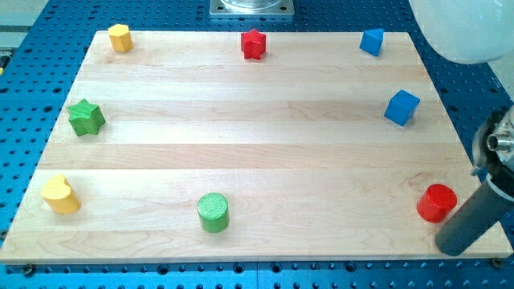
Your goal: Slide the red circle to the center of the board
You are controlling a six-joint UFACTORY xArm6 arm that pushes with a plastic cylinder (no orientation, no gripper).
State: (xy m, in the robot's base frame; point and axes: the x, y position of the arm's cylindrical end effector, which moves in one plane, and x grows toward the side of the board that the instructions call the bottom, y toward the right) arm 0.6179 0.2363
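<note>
The red circle [437, 202] is a short red cylinder near the board's bottom right corner. My dark rod comes in from the right edge, and my tip [453, 243] sits just below and to the right of the red circle, close to it; I cannot tell whether it touches. The wooden board [257, 144] fills most of the view.
A red star [253, 44] at top middle, a yellow block [120, 38] at top left, two blue blocks [372, 41] [401, 107] at right, a green star [86, 117] at left, a yellow heart [60, 194] at bottom left, a green cylinder [213, 213] at bottom.
</note>
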